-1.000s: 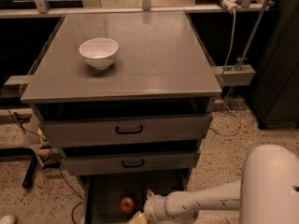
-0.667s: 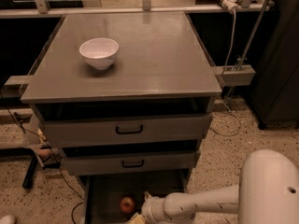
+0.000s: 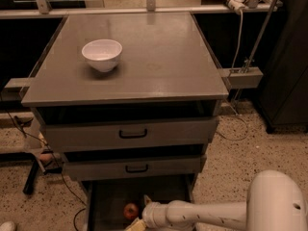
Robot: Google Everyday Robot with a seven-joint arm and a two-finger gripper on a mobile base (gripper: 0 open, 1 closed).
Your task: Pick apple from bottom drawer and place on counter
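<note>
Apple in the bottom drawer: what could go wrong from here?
1. The small round red-orange apple lies loose in the grey metal bottom drawer, right beside the gripper at the picture's lower edge; a nudge might roll it away.
2. The grey middle drawer hangs close above the open one; the lift might clip it.
3. The white bowl on the flat grey counter could be bumped on placing.

Red apple (image 3: 131, 211), grey counter (image 3: 159, 57), pale pincer (image 3: 140, 212) beside apple

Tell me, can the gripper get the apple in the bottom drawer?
Probably yes. The drawer is open, the apple lies uncovered inside, and the gripper sits close beside it, with nothing between them.
</note>
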